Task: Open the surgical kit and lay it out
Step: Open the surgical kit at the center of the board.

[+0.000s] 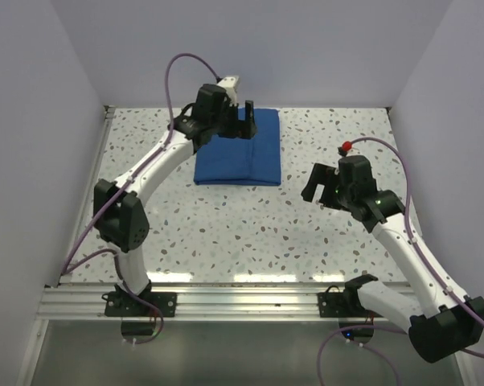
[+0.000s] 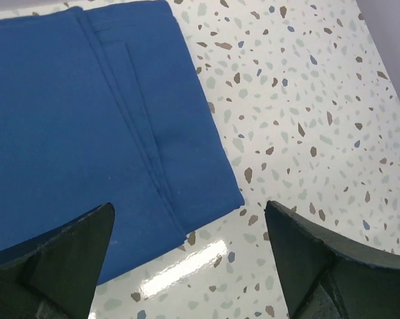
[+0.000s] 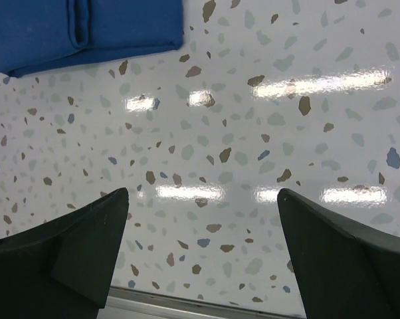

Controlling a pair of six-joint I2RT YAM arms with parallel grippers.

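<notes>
Surgical kit [image 1: 237, 157]: one royal-blue cloth bundle, folded shut; only the cloth shows
Position: flat on the table [image 1: 226, 233], toward the far side, a little left of centre
Folds: layered hems run lengthwise down the top flap; one corner of the bundle lies between my left fingers in the left wrist view
Left claw [image 2: 187, 216]: mine; jaws spread wide, holding nothing; moving high above the bundle; one finger [image 2: 54, 259] over the cloth, the other over bare table; no contact with the cloth
Right claw [image 3: 203, 199]: mine; jaws spread wide, empty; over bare table, well apart from the bundle; its edge sits at the upper left of the right wrist view
Table: pale, speckled, glossy; lamp glare on it
</notes>
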